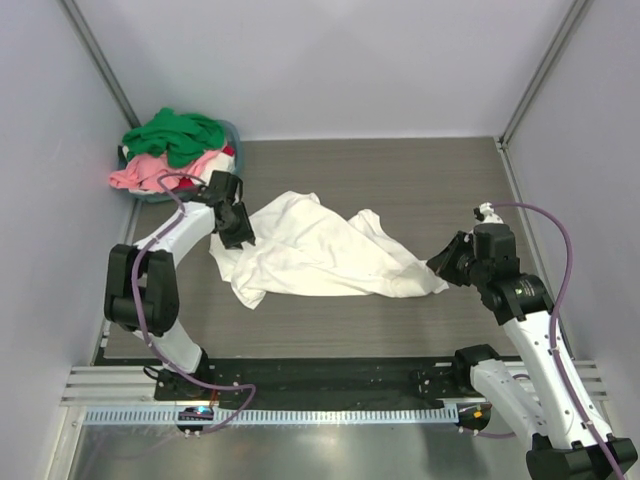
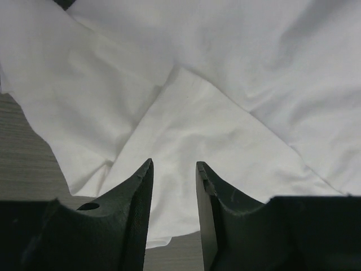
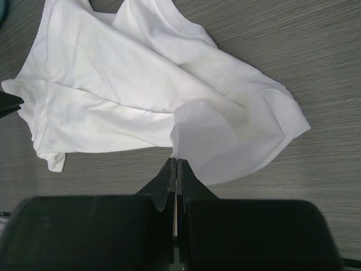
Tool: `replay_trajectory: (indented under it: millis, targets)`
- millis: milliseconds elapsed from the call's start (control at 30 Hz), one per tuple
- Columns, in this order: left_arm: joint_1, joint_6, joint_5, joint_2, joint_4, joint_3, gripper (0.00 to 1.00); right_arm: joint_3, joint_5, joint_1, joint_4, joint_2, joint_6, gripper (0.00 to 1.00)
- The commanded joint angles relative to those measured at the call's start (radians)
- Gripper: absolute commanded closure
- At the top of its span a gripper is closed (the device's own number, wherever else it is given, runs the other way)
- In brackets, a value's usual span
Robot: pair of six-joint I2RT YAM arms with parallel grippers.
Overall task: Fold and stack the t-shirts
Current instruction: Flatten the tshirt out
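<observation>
Here we are above a dark grey wood-grain table (image 1: 420, 180), boxed in by pale plain walls (image 1: 330, 60) on three sides, with slim metal posts running down the back corners. Along the near edge there is a black strip and a silver slotted rail (image 1: 300, 414) where both arms are bolted, purple cables (image 1: 560, 250) looping off each one. Centre stage, the white t-shirt (image 1: 320, 255) lies sprawled and rumpled across the middle of the table, folds running every which way, one lobe drooping toward the near left. The left gripper (image 1: 238, 232) is down at the shirt's left edge. From its wrist camera, its fingers (image 2: 138, 192) stand a little apart with white cloth filling the gap behind them, though I cannot tell whether they are touching the cloth. Over on the right, the right gripper (image 3: 176, 162) has its fingers pressed tight together, clamped on the shirt's right-hand edge, a thin flap of fabric standing up from the tips. Back in the far left corner, tucked against the wall, sits the blue-grey basket (image 1: 234, 131), heaped high: a green t-shirt (image 1: 175, 135) on top, a pink t-shirt (image 1: 140, 173) spilling over the near rim, and a sliver of red t-shirt (image 1: 229, 151) peeking out at the right.
</observation>
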State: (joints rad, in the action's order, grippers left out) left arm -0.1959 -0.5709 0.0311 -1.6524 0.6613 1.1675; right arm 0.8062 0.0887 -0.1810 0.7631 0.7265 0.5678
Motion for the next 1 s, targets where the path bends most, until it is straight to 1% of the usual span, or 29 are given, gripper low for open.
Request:
replay_trajectory:
  millis: [0,67,200,400,667,767,800,867,900,967]
  targets:
    - [0.003,0.008,0.015,-0.065,-0.084,0.033,0.62,0.008,0.011,0.002,-0.002,-0.002,0.007,0.99]
    - [0.003,0.02,-0.002,-0.093,-0.083,0.052,0.62,0.007,0.011,0.002,-0.001,-0.001,0.007,0.99]
    - [0.003,0.045,-0.019,-0.158,-0.083,0.101,0.57,0.005,0.006,0.002,0.002,-0.004,0.004,0.99]
    - [0.003,0.059,-0.023,-0.217,-0.084,0.155,0.56,-0.004,-0.001,0.002,0.008,0.004,-0.006,0.99]
    - [0.004,0.059,-0.023,-0.262,-0.097,0.155,0.58,-0.004,0.003,0.002,0.005,0.021,-0.011,0.99]
    - [0.003,0.059,-0.026,-0.268,-0.104,0.147,0.61,-0.005,0.005,0.002,0.004,0.019,-0.011,0.99]
    - [0.004,0.059,-0.049,-0.27,-0.107,0.149,0.64,-0.007,0.005,0.002,0.005,0.019,-0.011,0.99]
    - [0.004,0.057,-0.048,-0.274,-0.108,0.153,0.68,-0.007,0.008,0.002,0.005,0.016,-0.011,0.99]
    - [0.003,0.057,-0.046,-0.274,-0.108,0.153,0.74,-0.006,0.008,0.002,0.005,0.017,-0.011,0.99]
    - [0.004,0.054,-0.045,-0.271,-0.108,0.155,0.8,-0.007,0.006,0.002,0.004,0.017,-0.011,0.99]
